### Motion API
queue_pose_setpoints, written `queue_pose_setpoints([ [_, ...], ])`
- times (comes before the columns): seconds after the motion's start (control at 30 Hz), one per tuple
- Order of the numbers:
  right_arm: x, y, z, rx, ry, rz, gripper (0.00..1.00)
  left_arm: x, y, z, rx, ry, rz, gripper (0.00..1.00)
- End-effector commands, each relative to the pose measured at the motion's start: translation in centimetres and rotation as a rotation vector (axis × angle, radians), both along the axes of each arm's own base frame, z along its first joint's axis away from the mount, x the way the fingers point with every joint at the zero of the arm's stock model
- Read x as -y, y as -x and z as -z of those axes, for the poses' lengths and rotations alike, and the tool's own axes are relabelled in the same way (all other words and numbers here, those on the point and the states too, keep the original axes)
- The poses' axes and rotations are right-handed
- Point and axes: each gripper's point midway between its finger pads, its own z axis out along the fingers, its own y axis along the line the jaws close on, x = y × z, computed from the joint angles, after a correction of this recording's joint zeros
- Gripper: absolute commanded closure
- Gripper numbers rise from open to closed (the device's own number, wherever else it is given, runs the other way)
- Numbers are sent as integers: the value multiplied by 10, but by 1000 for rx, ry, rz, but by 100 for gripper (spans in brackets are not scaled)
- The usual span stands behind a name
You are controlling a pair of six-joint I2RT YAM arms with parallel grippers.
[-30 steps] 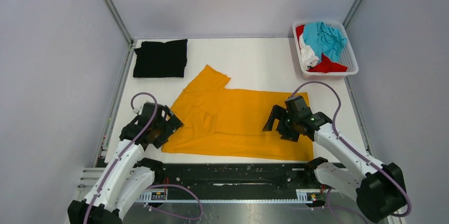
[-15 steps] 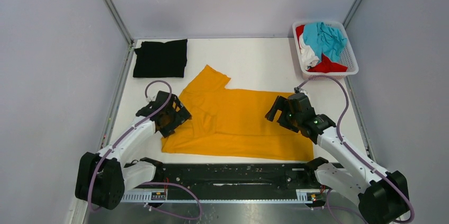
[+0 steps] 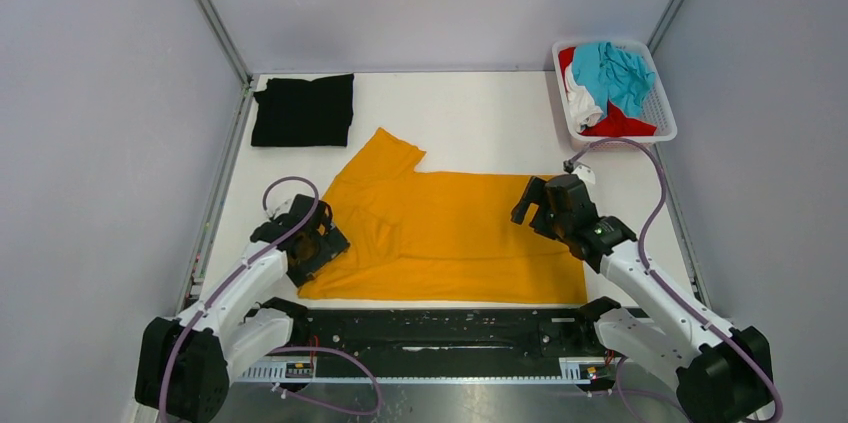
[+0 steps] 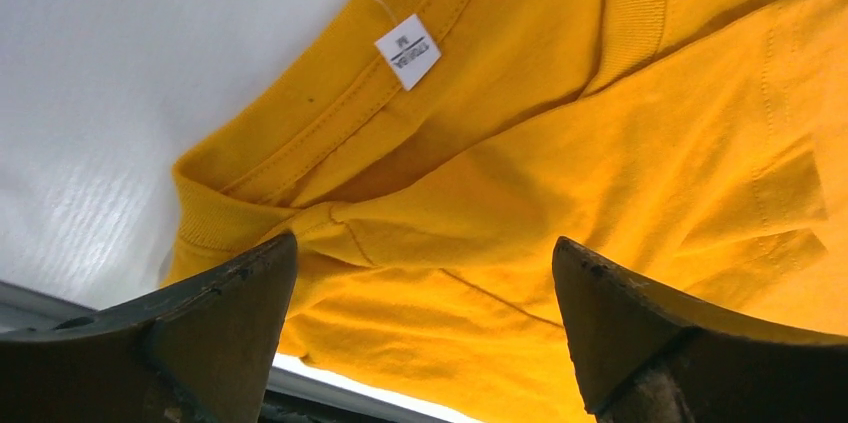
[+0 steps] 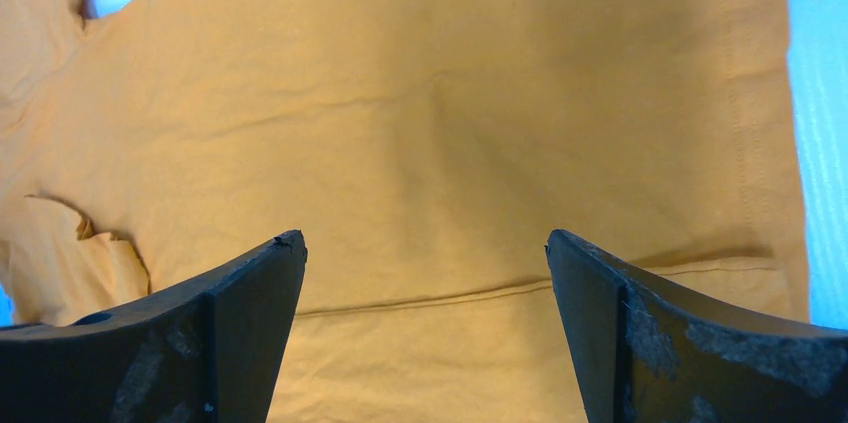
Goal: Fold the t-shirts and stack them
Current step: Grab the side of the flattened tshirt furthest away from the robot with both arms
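The left fingers (image 4: 220,308) stand wide open and hold nothing; they hang just above the collar end of the orange-yellow shirt (image 3: 450,233), near its small white label (image 4: 408,51). The right fingers (image 5: 230,303) are wide open and empty too, over the hem end of the same shirt. The shirt lies spread on the table (image 3: 480,113) in front of both arms, one sleeve pointing to the far side.

I think the step in hand is to take both ends for a fold. To do it well, each side should pinch the cloth at the edge, at matching places, and both should lift together, so the fold line comes straight and the soft cloth does not drag into wrinkles.

A black shirt (image 3: 303,110) lies folded at the far left corner. The basket (image 3: 662,113) at the far right holds the teal shirt (image 3: 620,73), the red shirt (image 3: 620,126) and the white shirt (image 3: 580,103).
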Motion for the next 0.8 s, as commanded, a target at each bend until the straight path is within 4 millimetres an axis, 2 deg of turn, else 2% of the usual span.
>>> queue_pose_setpoints([
  [0.0,11,-19,-22,70,16,54,2,-10,6,-12,1,-42,-22,1],
  [0.1,16,-25,-27,58,22,60,2,-5,-6,-30,69,-21,5,1],
  [0.2,24,-32,-28,46,0,89,2,1,-30,-67,179,-10,42,1],
  [0.3,32,-38,-27,34,5,108,2,9,-66,-106,330,4,78,1],
  [0.43,39,-45,-25,19,4,114,2,33,-122,-151,471,47,148,1],
  [0.47,41,-48,-25,18,3,119,2,39,-136,-155,482,51,166,1],
  [0.67,47,-61,-25,-5,7,137,2,59,-229,-145,408,-43,258,1],
  [0.77,48,-64,-20,-39,22,130,2,65,-275,-128,333,-108,292,1],
])
